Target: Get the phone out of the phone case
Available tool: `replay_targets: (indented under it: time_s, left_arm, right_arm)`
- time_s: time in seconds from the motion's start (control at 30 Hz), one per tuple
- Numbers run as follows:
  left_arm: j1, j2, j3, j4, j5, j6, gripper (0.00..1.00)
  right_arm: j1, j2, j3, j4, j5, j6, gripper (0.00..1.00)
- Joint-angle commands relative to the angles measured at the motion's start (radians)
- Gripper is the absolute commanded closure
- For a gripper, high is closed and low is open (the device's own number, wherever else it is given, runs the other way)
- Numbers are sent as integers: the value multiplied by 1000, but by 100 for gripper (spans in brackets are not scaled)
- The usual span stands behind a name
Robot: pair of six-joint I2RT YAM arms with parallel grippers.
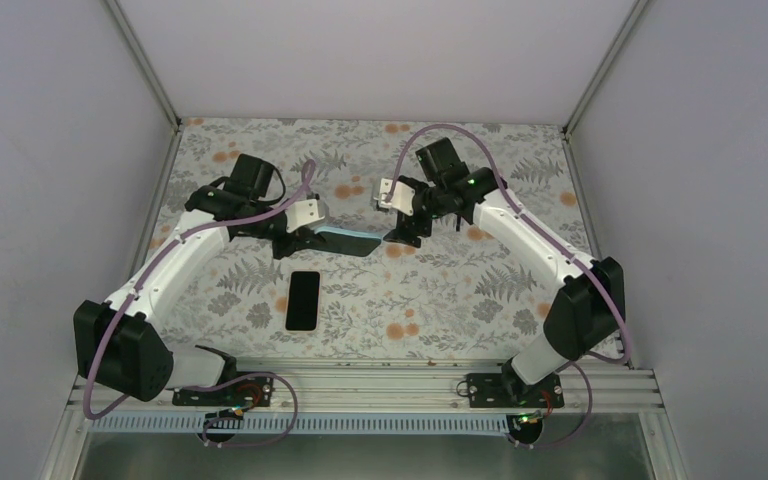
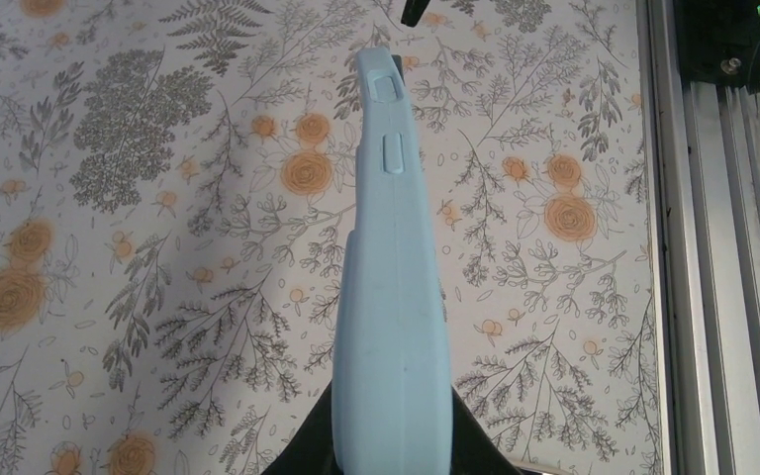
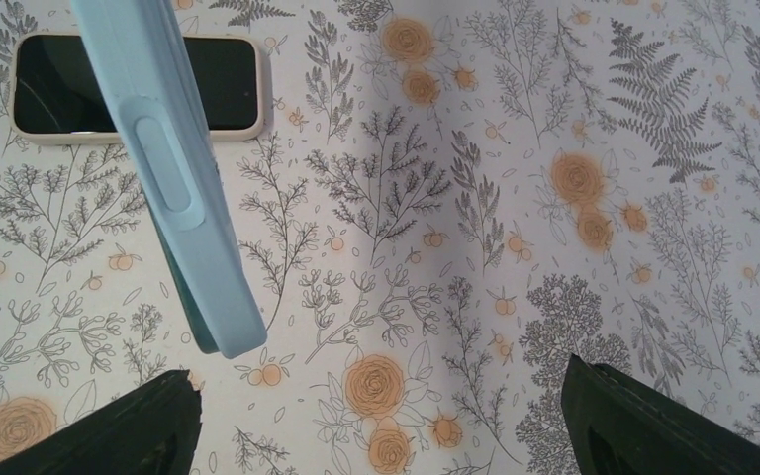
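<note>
The black phone [image 1: 303, 299] lies flat on the floral tablecloth, out of its case; it also shows in the right wrist view [image 3: 79, 84]. My left gripper [image 1: 298, 240] is shut on the light blue phone case [image 1: 348, 240], holding it above the table; the case fills the middle of the left wrist view [image 2: 393, 297] between the black fingers [image 2: 302, 450]. My right gripper [image 1: 402, 232] is open and empty, just right of the case's free end, with the case tip [image 3: 193, 237] in front of its left finger [image 3: 109, 426].
The floral cloth [image 1: 460, 290] covers the table inside white walls. A metal rail [image 1: 360, 385] with the arm bases runs along the near edge; it shows at the right of the left wrist view [image 2: 732, 247].
</note>
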Motion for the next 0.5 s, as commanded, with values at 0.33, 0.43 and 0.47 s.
replay_targets:
  time_s: [0.33, 0.43, 0.47]
  left_arm:
    - [-9, -20, 7, 29, 42, 18, 98]
    - [-9, -19, 7, 31, 42, 17, 98]
    - [-8, -20, 7, 32, 42, 16, 98]
  right_arm:
    - [4, 34, 4, 29, -44, 3, 8]
    - [3, 36, 5, 32, -39, 3, 8]
    - [3, 39, 8, 31, -41, 3, 8]
